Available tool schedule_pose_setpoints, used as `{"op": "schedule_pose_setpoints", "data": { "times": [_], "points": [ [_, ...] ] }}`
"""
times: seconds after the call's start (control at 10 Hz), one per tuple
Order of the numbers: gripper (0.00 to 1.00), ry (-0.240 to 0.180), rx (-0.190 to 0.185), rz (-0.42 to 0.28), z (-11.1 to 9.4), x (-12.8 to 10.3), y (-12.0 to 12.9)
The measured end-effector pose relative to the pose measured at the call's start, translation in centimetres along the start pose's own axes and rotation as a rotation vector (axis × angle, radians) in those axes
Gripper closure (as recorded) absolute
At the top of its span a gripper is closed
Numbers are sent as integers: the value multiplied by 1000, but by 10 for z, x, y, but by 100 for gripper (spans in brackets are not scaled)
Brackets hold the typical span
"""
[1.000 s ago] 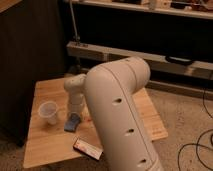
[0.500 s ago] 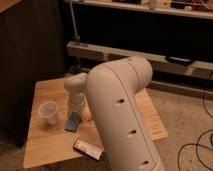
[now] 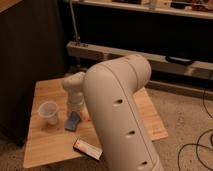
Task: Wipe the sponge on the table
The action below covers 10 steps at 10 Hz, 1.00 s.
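**While the gripper meets the sponge, the stage of the wipe stays unclear**

Where the picture begins at the front, 1 thick white jointed robot arm [image 3: 120, 115] fills the middle and reaches down and left to a small rectangular light wooden table [image 3: 50, 145]. The arm ends in the gripper [image 3: 75, 114], which points straight down near the table's middle. Directly under it, touching or nearly touching, lies the small light-blue soft rectangular sponge [image 3: 71, 122], flat on the wood. The gripper is part open, but whether it holds the sponge cannot be told, because the wrist hides its tip.

A clear plastic cup [image 3: 48, 110] stands upright just left of the sponge. A flat dark-and-white box [image 3: 87, 148] lies near the front edge.

The sponge is on the table with the gripper at it, which suits a wipe under way. It would equally suit the gripper arriving or letting go. No mark on the wood shows how much has been wiped.
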Motion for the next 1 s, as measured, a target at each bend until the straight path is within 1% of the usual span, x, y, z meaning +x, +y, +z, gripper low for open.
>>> {"op": "schedule_pose_setpoints", "data": {
  "times": [0.1, 0.2, 0.3, 0.4, 0.5, 0.8, 1.0],
  "points": [
    [46, 1, 6, -4, 1, 1, 1],
    [54, 1, 12, -6, 2, 1, 2],
    [65, -1, 15, -7, 3, 0, 3],
    [71, -3, 18, -6, 3, -1, 3],
    [72, -4, 18, -6, 3, -2, 4],
    [73, -9, 28, 2, 1, -8, 0],
    [73, -13, 40, 14, 0, -12, -7]
  ]
}}
